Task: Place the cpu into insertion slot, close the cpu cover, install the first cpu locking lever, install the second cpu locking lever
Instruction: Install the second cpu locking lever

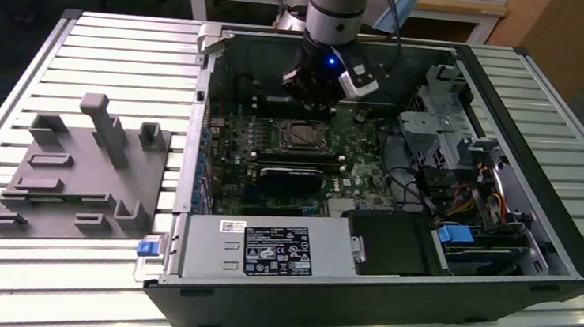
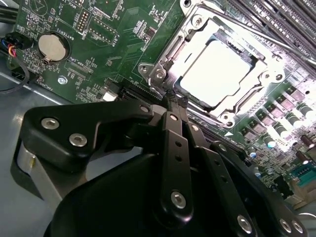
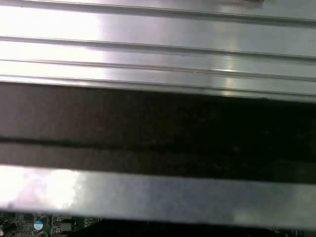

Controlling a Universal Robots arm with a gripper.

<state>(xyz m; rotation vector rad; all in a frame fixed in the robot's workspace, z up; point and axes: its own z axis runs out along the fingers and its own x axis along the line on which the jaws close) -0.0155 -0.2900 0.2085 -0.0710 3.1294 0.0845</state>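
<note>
now the cpu sits under its cpu cover; clenched tool just beside.

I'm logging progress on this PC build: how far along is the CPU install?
Done, by the look of it: the cpu sits in its socket and the cpu cover lies flat around it. In hand: the gripper, fingers together and empty, is right at the cover's edge. Whether either locking lever is latched I cannot tell, so count both as left.
</note>
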